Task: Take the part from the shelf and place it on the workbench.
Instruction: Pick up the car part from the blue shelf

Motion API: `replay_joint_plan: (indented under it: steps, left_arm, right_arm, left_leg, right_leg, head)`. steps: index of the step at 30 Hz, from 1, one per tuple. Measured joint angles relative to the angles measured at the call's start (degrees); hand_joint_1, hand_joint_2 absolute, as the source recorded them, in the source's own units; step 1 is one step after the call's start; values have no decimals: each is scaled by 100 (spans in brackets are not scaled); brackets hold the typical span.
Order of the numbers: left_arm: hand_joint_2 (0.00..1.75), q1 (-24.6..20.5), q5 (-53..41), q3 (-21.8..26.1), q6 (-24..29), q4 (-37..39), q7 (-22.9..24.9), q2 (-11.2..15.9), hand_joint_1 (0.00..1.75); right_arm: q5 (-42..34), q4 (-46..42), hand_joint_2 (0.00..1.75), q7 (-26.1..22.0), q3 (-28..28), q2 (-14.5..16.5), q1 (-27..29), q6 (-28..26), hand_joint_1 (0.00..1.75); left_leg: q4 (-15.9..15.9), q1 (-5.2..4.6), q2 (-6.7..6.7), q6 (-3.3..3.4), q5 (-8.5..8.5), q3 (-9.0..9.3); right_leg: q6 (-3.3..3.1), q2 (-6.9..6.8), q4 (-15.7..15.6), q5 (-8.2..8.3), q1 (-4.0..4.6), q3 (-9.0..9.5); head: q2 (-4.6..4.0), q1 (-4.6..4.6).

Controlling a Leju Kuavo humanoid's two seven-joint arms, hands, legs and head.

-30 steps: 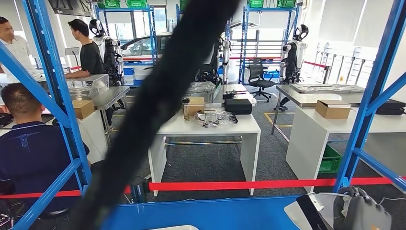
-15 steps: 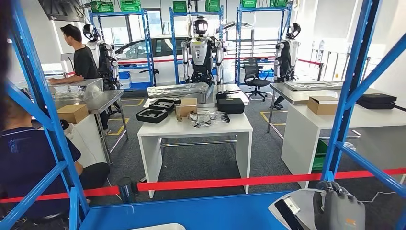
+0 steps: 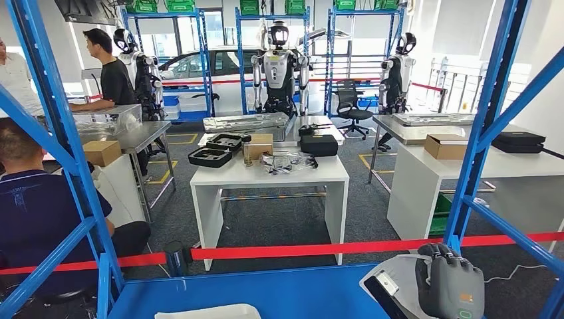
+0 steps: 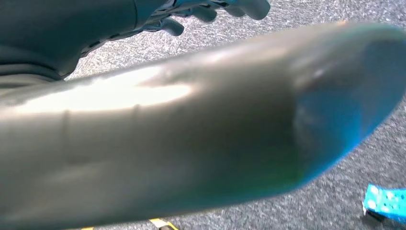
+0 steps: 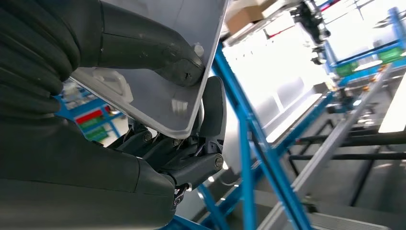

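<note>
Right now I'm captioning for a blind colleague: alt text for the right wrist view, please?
The robot's right hand grips a flat light grey part, thumb on one face and dark fingers on the other. Blue shelf posts stand behind.

- Head view: bright, even daylight from the far windows [image 3: 459, 26], sharp throughout.
- Left wrist view: a close grey surface [image 4: 191, 129] is badly blurred, with a glare streak.
- Right wrist view: the background windows [image 5: 268, 62] are blown out white; the blue shelf posts [image 5: 246, 158] look soft.

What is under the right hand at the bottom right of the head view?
The right hand grips a flat pale grey part, thumb on one face, fingers behind it. Its far edge is hidden by the hand.
</note>
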Motion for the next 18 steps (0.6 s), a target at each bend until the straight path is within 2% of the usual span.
replay_joint_plan:
  steps: [1, 2, 5, 6, 7, 8, 10, 11, 12, 18]
  left_arm:
    - [0, -1, -3, 0, 2, -1, 3, -2, 0]
    - [0, -2, -7, 0, 4, -1, 7, -4, 0]
    - [0, -2, -17, 0, 15, 0, 21, -6, 0]
    - [0, -1, -17, 0, 20, 1, 23, -7, 0]
    - [0, -1, -18, 0, 26, 1, 25, -7, 0]
    - [0, -1, -19, 0, 32, 1, 28, -7, 0]
    - [0, -2, -21, 0, 42, 1, 38, -7, 0]
    - [0, -3, -25, 1, 44, 0, 42, -6, 0]
    - [0, -5, -28, 1, 45, -1, 44, -5, 0]
    - [0, -8, -44, 1, 48, -1, 42, -3, 0]
  right_arm:
    - [-13, 1, 175, -16, 7, -2, -8, -7, 140]
    - [-26, 3, 175, -37, 10, -5, -18, -16, 140]
    - [-54, 25, 175, -120, 61, -9, -31, -28, 140]
    - [-50, 39, 175, -139, 84, -9, -31, -25, 140]
    - [-36, 54, 175, -154, 107, -9, -37, -23, 140]
    - [-12, 66, 175, -163, 129, -8, -55, -22, 140]
    - [44, 81, 175, -156, 179, -8, -141, -18, 140]
    - [65, 86, 175, -146, 201, -8, -191, -11, 140]
    - [77, 89, 175, -137, 215, -7, -229, -4, 140]
    - [85, 95, 175, -105, 241, -6, -326, 10, 140]
  left_leg:
    - [-37, 17, 2, 27, 44, -7]
    - [-73, 35, 7, 55, 86, -18]
    - [-73, 36, 21, 109, 148, -106]
    - [-57, 33, 23, 111, 164, -143]
    - [-36, 30, 22, 109, 178, -180]
    - [-10, 30, 20, 103, 189, -214]
    - [46, 26, 18, 78, 205, -269]
    - [68, 16, 20, 59, 212, -289]
    - [83, 6, 21, 43, 217, -303]
    - [101, -4, 18, 3, 233, -326]
  right_leg:
    - [29, 1, 63, -64, 2, -32]
    - [52, 2, 232, -198, 5, -104]
    - [100, 4, 1218, -766, -1, -501]
    - [108, 3, 1435, -841, -1, -570]
    - [109, 3, 1450, -812, -1, -537]
    - [102, 2, 1238, -690, -1, -390]
    - [58, -3, 474, -415, 6, 70]
    - [33, -5, 188, -343, 17, 228]
    - [12, -6, 29, -323, 27, 310]
    - [-22, -1, -35, -277, 55, 297]
  head:
    - [0, 2]
    - [0, 4]
    - [0, 11]
    - [0, 11]
    - [0, 11]
    - [0, 11]
    - [0, 10]
    - [0, 7]
    - [0, 2]
    - [0, -6]
